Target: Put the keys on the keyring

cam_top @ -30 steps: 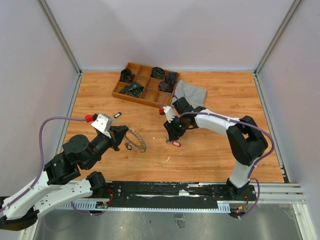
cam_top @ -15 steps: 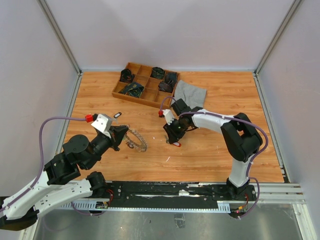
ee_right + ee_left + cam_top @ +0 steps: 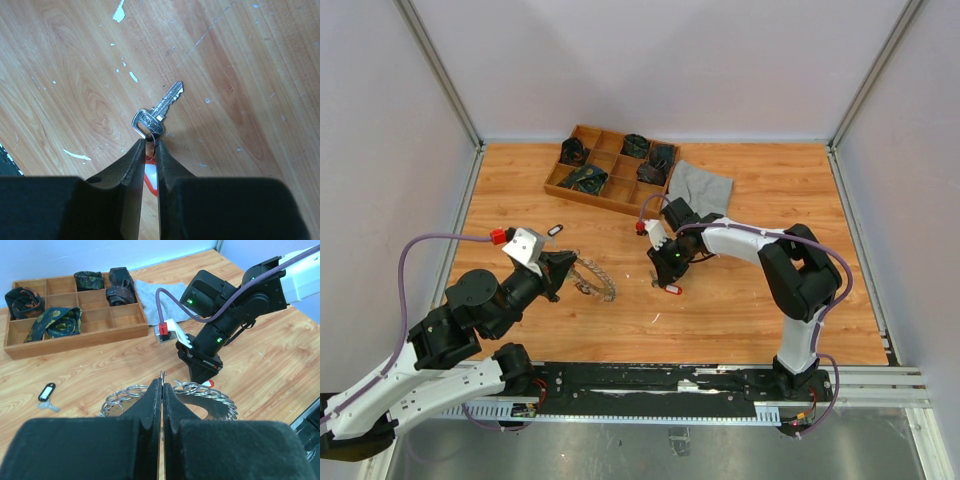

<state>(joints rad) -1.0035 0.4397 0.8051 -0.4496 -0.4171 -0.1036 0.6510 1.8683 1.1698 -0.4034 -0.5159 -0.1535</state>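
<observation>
The right fingers (image 3: 151, 146) are drawn in to a thin slit and pinch the little ring at the head of a silver key (image 3: 159, 107). Its red tag (image 3: 150, 177) shows in the gap between them, and the blade lies flat on the desk (image 3: 240, 75). Behind them the right arm reaches in from the right with its elbow bent and its wrist tipped steeply down. The left fingers (image 3: 161, 386) are pressed tight together on a thin metal edge of the keyring (image 3: 220, 402), which fans out beyond them left of the desk's middle. I cannot tell whether its far edge rests on the wood. The left arm stretches high and forward. Only the overhead view shows both arms whole. It also shows a second key (image 3: 555, 230) lying alone near the keyring, with the wooden tray (image 3: 590, 198) and a grey cloth (image 3: 702, 185) at the far side.
</observation>
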